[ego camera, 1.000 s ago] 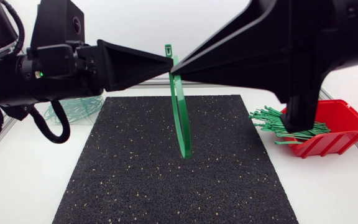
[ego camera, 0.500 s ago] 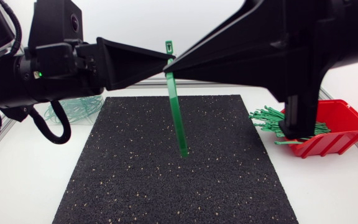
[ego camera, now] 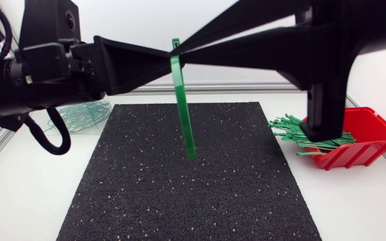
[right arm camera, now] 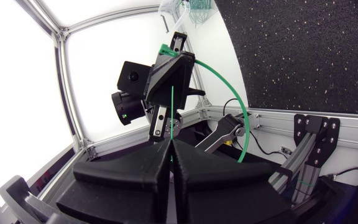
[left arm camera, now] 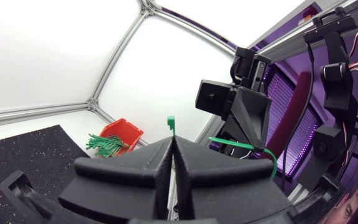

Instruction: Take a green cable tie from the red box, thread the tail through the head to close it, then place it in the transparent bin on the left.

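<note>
The left arm (ego camera: 39, 73) and the right arm (ego camera: 327, 60) are matte black, each with broad wedge-shaped fingers (ego camera: 133, 63) narrowing to a thin tip. The left arm has a boxy black housing (ego camera: 49, 21) and a looping black cable (ego camera: 50, 151).

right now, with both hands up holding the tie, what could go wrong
1. The cable tie is pinched only at the very tips of the left hand and right hand; it could slip and drop to the black mat.
2. The tips meet almost nose to nose, so pushing further may make them collide.
</note>
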{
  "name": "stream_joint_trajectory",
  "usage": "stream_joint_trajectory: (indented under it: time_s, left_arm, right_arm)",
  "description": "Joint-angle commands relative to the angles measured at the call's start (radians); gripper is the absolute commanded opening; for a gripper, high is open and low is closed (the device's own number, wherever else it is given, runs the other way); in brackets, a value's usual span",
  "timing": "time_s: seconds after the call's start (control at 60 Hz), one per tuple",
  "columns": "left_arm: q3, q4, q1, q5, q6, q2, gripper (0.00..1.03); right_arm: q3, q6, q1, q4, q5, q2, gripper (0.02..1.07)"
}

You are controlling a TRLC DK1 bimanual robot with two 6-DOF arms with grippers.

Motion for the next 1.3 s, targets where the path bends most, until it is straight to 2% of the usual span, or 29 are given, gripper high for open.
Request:
stream_joint_trajectory:
  time_s: [0.0, 0.417, 1.283]
  left_arm:
    - [-0.020, 0.021, 0.004, 0.001, -0.039, -0.016, 0.04]
    - [-0.017, 0.027, -0.009, 0.013, -0.098, -0.005, 0.04]
    - [-0.034, 0.027, 0.001, 0.022, -0.102, -0.048, 0.04]
  right_arm:
    - [0.031, 0.053, 0.010, 0.017, -0.002, 0.014, 0.07]
    - [0.023, 0.079, 0.010, 0.047, 0.016, 0.028, 0.07]
    - [-0.035, 0.086, -0.026, 0.121, 0.044, 0.034, 0.08]
